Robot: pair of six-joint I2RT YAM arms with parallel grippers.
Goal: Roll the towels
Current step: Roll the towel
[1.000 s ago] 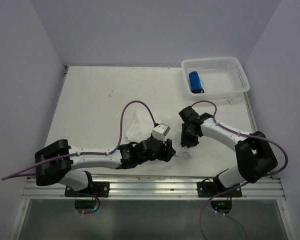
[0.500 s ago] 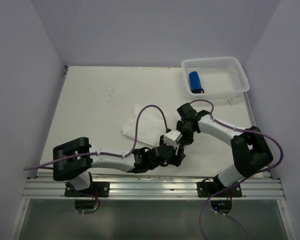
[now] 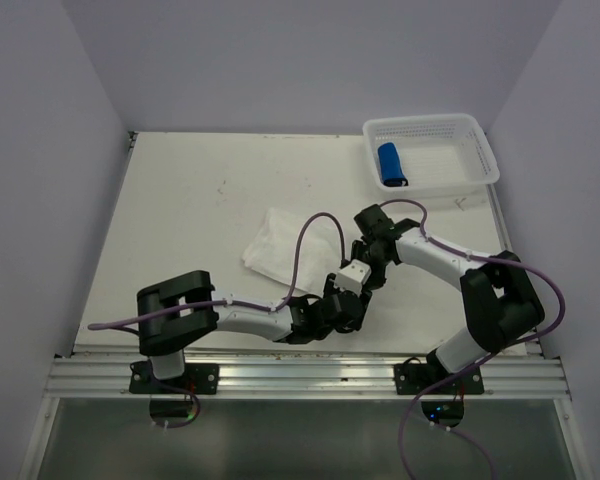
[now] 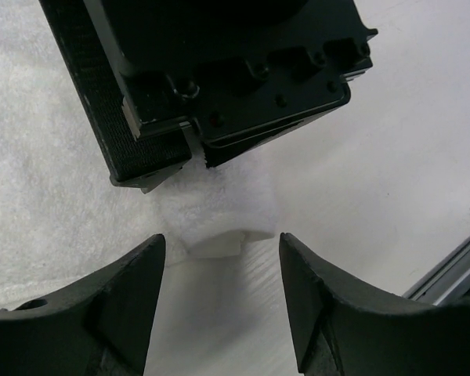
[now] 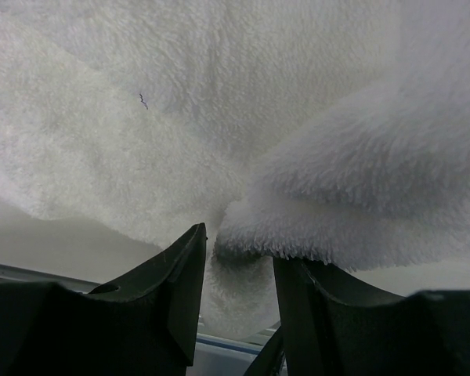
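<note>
1. Towels are found in two places: the blue towel (image 3: pixel 391 165) lies already rolled inside the basket (image 3: pixel 480 150) at the far right corner of the bench (image 3: pixel 180 200).
2. The white towel (image 3: pixel 280 250) is spread unrolled around the bench's middle.
3. The left gripper (image 4: pixel 221 239) is held with jaws apart, one corner of the white towel loose between them.
4. A fold is seen between the narrowly parted jaws of the right gripper (image 5: pixel 239 244); whether it is clamped cannot be told.
5. About half is judged done; rolling the white towel is left.

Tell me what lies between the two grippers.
In the left wrist view, a bunched edge of the white towel fills the stretch between the left gripper and the right gripper.
</note>
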